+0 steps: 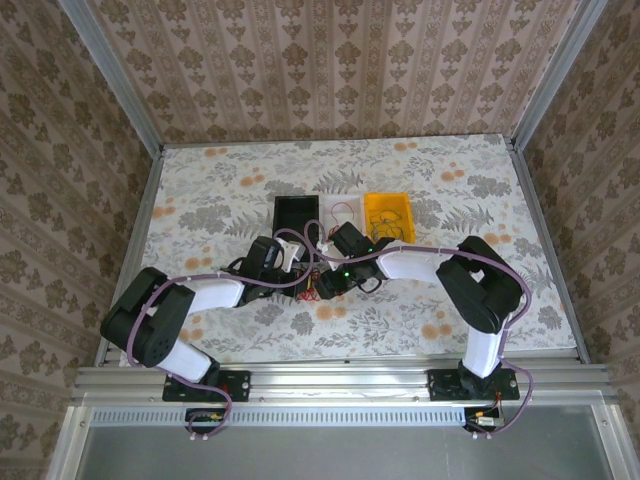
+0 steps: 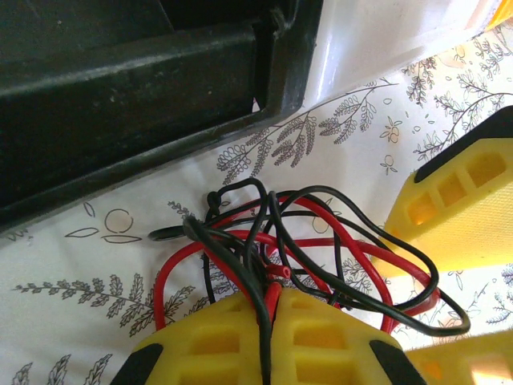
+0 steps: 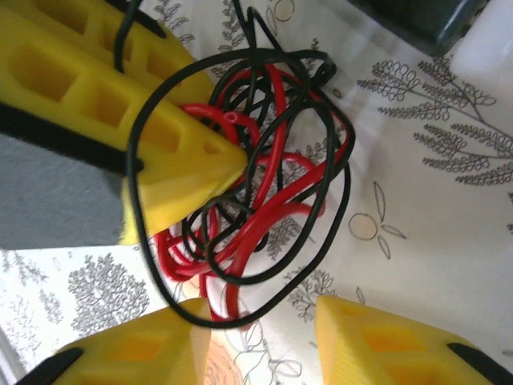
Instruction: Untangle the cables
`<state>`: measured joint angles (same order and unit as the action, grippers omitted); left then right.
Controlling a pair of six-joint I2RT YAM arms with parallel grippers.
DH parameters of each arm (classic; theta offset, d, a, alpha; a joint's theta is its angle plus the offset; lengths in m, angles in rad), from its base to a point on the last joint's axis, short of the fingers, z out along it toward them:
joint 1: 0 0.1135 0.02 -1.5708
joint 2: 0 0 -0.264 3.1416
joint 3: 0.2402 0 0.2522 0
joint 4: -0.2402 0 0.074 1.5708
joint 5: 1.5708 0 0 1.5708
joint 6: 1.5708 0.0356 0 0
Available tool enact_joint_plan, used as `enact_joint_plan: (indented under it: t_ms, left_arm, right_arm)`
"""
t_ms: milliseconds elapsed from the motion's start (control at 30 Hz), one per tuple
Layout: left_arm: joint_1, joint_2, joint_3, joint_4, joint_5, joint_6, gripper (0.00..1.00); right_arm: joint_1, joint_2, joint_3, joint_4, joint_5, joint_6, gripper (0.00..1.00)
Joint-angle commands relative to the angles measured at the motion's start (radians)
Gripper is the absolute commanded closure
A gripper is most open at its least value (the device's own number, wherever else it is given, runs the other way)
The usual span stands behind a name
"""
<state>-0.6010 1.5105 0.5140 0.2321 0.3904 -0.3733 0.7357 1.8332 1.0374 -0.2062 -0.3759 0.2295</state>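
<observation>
Yellow fingers [image 2: 337,345] of left gripper [image 2: 268,321] closest to the lens in the left wrist view, pressed together and clamped on several black and red strands of the cables [image 2: 321,241]; no gap to see between the jaws except the pinched wire.

Bunch lying on the flowered desk [image 1: 480,200], on the near side of the black bin [image 1: 297,200], about the middle of the desk; from above mostly hidden under the two wrists. Right gripper [image 3: 260,337] placed at the right of the bunch, jaws standing apart with bare desk between them; lowest black loop touching the edge of one finger, but nothing pinched there as far as visible.

White bin [image 1: 328,215] and yellow bin [image 1: 405,200] in a row to the right of the black one; something thin inside both, too small to name.

Progress judged as small. Red and black loops crossing each other many times; one wide black loop draped over a finger of left gripper; no single wire lying free beside the bunch. Done, as far as shown: one side of the tangle secured. Left to do: close the right jaws on one loop, draw it out from the others, repeat for every wire; sorting into the bins perhaps also, only a guess.
</observation>
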Motion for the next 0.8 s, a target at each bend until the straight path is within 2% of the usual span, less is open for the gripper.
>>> enact_joint_plan:
  t_ms: [0,333,433,600,767]
  left_arm:
    - [0.003,0.03,-0.007,-0.072,-0.004,-0.008,1.0]
    - [0.003,0.019,-0.005,-0.103,-0.028,-0.007,1.0]
    - [0.003,0.001,-0.003,-0.144,-0.096,-0.022,1.0]
    - [0.003,-0.055,-0.025,-0.191,-0.232,-0.063,0.91]
    - [0.006,-0.073,-0.034,-0.207,-0.275,-0.077,0.83]
  right_arm:
    - [-0.003,0.035,0.024,0.032,0.035,-0.005,0.65]
    - [-0.007,0.029,-0.017,0.103,0.172,0.048,0.94]
    - [-0.007,-0.01,-0.05,0.097,0.234,0.058,0.97]
    - [-0.012,-0.131,-0.164,0.086,0.327,0.07,0.99]
    - [-0.026,-0.256,-0.286,0.058,0.387,0.101,1.0]
